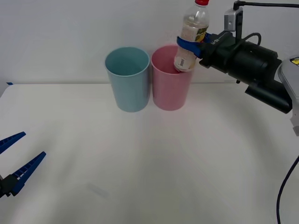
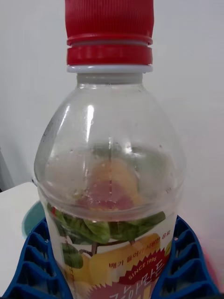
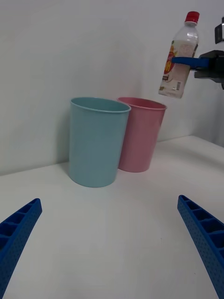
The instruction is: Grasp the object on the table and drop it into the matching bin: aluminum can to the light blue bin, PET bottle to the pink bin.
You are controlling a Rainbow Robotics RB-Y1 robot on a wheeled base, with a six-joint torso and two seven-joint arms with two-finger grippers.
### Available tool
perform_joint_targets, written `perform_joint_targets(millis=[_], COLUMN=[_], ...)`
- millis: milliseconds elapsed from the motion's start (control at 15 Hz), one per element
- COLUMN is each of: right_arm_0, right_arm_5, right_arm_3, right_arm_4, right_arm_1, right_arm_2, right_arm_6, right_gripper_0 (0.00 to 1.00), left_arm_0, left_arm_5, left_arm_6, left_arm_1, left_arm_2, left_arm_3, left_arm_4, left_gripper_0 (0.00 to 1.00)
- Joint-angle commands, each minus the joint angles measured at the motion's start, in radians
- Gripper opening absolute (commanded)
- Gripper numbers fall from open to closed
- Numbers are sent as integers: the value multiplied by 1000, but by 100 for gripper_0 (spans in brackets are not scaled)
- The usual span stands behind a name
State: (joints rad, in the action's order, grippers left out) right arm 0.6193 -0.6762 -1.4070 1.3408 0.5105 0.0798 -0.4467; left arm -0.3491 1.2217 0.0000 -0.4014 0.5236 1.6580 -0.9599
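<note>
My right gripper point(image 1: 188, 45) is shut on the PET bottle point(image 1: 191, 37), a small clear bottle with a red cap and a yellow-and-red label. It holds the bottle nearly upright in the air, its base just above the right part of the pink bin's point(image 1: 171, 85) rim. The right wrist view has the bottle point(image 2: 109, 187) close up between the blue fingers point(image 2: 35, 261). From the left wrist I see the bottle point(image 3: 178, 60) hanging above and beyond the pink bin point(image 3: 140, 133). The light blue bin point(image 1: 128, 78) stands touching the pink one on its left. My left gripper point(image 1: 16, 163) rests open at the table's near left.
The white table point(image 1: 149, 158) stretches wide in front of the bins. A white wall stands close behind them. A black cable point(image 1: 282, 191) hangs at the right edge.
</note>
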Motion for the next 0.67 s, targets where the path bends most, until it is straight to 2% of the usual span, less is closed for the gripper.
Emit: perform_joint_targets(millis=[67,333,667], right_arm_0=[85,198,286], right_arm_5=[0,6,27], right_arm_3=[105,270,390], right_arm_4=[37,77,104], right_arm_1=[-30,-70,-101], right_arm_2=[0,0,0], right_arm_6=[6,22,33], right_gripper_0=[0,0,0], left_arm_0=[0,0,0], left_arm_5=[0,0,0], left_arm_6=[0,0,0], left_arm_1=[0,0,0], left_arm_2=[0,0,0], left_arm_3=[0,0,0], left_arm_4=[0,0,0], left_gripper_0=[100,100,100])
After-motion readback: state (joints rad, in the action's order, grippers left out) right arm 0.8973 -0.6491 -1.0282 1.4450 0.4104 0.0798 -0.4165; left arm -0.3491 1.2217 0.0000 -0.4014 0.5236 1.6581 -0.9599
